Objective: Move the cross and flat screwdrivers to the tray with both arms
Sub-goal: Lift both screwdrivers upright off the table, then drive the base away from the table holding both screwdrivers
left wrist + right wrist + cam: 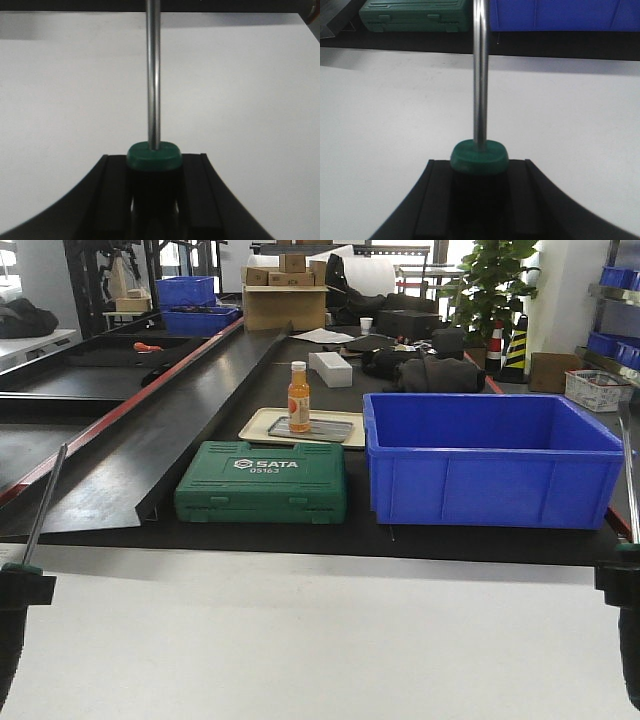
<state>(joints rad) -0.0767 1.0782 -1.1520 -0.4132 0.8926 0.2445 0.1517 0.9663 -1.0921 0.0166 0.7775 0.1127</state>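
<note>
In the front view my left gripper (22, 586) is at the lower left, shut on the dark handle of one screwdriver (45, 505), shaft pointing up and away. My right gripper (620, 585) at the lower right is shut on the other screwdriver (630, 475). In the left wrist view the black fingers (112, 195) clamp the handle below its green collar (153, 156). The right wrist view shows the same grip (479, 175) on a green-collared handle (479, 156). Both are held over the white table. The grey steel tray (318, 428) lies far ahead, on a cream tray beside an orange bottle (298, 395).
A green SATA tool case (262, 480) stands in front of the trays, also seen in the right wrist view (415, 14). A deep blue bin (490, 460) stands to their right. A sloped black ramp (150, 440) runs along the left. A white box (331, 368) lies behind.
</note>
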